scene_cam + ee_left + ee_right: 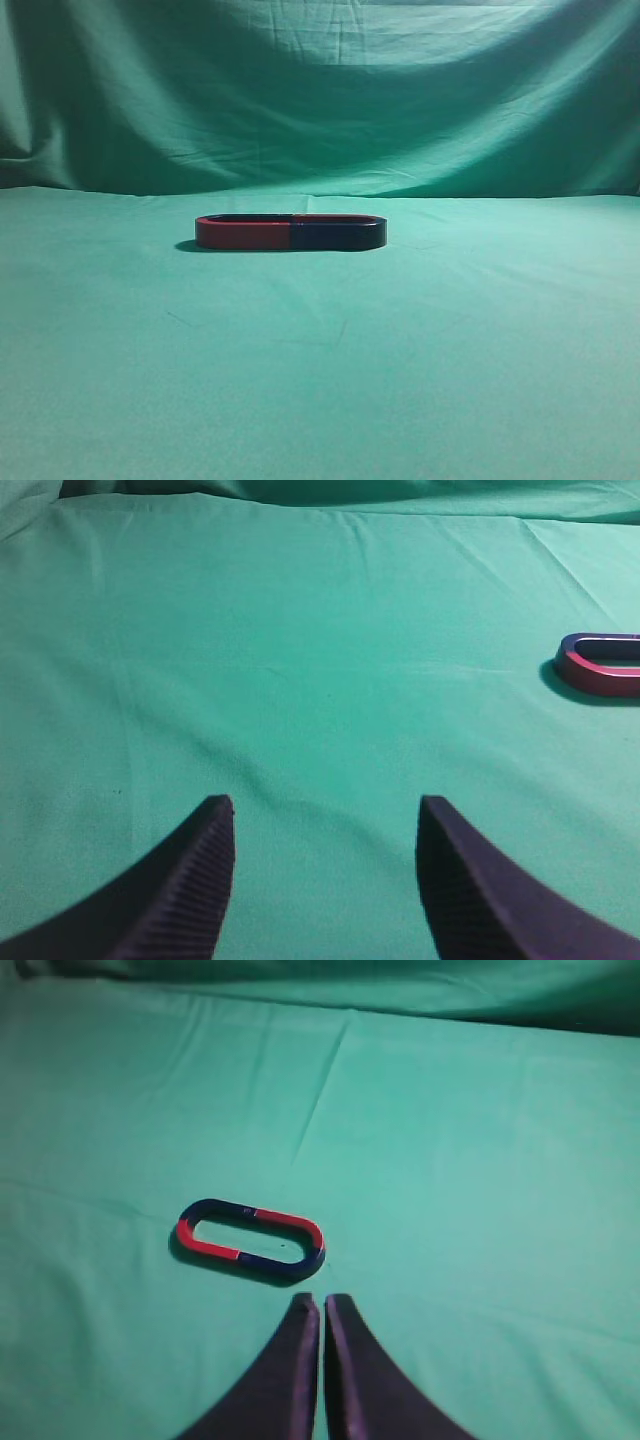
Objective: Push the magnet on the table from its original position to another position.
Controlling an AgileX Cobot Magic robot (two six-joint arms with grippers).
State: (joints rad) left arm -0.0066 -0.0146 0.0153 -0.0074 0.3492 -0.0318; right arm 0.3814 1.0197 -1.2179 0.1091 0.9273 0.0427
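The magnet (338, 236), part dark navy and part red, lies on the green table (320, 380), forming one oval. In the right wrist view the near right part of the oval is navy. My right gripper (321, 1302) is shut and empty, its tips high above the table and apart from the magnet. My left gripper (325, 810) is open and empty over bare cloth. Only the magnet's left end (600, 675) shows at the right edge of the left wrist view. Neither gripper shows in the exterior view.
A draped green cloth backdrop (320, 90) hangs behind the table. The table cloth has slight wrinkles (325, 1090). Nothing else stands on the table.
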